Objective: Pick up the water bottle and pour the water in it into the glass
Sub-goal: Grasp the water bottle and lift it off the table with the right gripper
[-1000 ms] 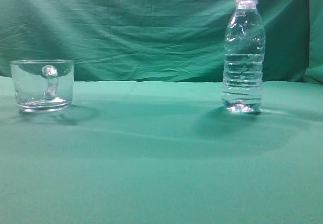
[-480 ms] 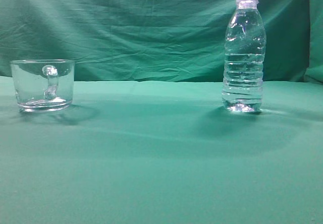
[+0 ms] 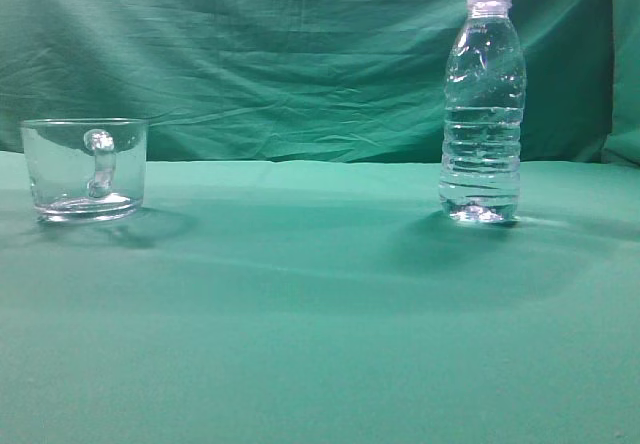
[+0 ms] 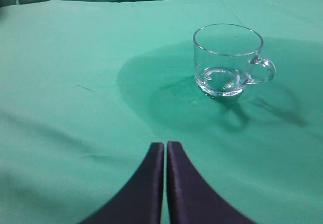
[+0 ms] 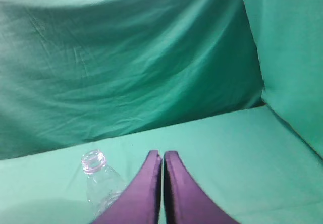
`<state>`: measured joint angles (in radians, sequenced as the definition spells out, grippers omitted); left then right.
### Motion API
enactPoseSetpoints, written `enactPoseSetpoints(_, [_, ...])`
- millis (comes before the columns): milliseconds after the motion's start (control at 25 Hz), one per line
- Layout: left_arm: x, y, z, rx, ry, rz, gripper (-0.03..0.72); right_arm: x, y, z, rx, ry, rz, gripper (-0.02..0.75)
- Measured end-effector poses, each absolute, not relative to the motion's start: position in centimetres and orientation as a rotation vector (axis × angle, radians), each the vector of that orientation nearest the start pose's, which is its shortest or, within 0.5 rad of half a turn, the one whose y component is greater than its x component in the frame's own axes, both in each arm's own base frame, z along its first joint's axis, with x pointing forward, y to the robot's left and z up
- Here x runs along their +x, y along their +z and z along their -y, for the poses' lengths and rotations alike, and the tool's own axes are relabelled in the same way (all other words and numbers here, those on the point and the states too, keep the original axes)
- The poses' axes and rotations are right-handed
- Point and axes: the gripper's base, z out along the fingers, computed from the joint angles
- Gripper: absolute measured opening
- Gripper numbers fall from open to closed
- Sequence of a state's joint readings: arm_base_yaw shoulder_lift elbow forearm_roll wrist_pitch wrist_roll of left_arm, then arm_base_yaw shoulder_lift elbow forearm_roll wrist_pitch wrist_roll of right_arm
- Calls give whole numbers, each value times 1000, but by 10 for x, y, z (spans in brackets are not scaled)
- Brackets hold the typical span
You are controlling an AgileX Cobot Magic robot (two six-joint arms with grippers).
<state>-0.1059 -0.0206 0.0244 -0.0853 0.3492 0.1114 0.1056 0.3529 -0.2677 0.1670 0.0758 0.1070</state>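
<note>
Thin clear plastic on the water bottle (image 3: 482, 104), so I expect it to flex under squeeze; it stands upright on the right of the green bench (image 3: 320, 314), cap off as far as I can tell, open threaded neck showing in the right wrist view (image 5: 94, 162). Water (image 3: 481, 169) looks to fill much of the body, so moderately heavy and bottom-weighted, smooth and likely slippery. I'd take hold around the ribbed lower half, where the wall is stiffest and the ribs give purchase, with light force: too hard and water could push out of the open neck. The glass (image 3: 84, 169) sits upright well apart on the left, handle toward the exterior camera, looks empty; rigid, thick-based, fragile if knocked. Left gripper (image 4: 165, 148) hangs above the bench short of the glass, fingers pressed together on nothing. Right gripper (image 5: 162, 157) is above and beside the bottle, fingers likewise closed, empty, must open before any approach
</note>
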Motion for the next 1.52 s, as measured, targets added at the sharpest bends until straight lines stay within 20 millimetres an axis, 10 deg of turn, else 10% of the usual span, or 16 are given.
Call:
enactPoseSetpoints(680, [52, 175, 8, 146, -79, -1830, 0, 171, 233, -58, -254, 279, -1797, 0])
enactPoseSetpoints(1120, [52, 175, 8, 146, -79, -1830, 0, 213, 192, -81, -321, 360, -1839, 632])
enactPoseSetpoints(1520, [52, 175, 8, 146, -79, -1830, 0, 251, 151, -99, -334, 419, -1872, 643])
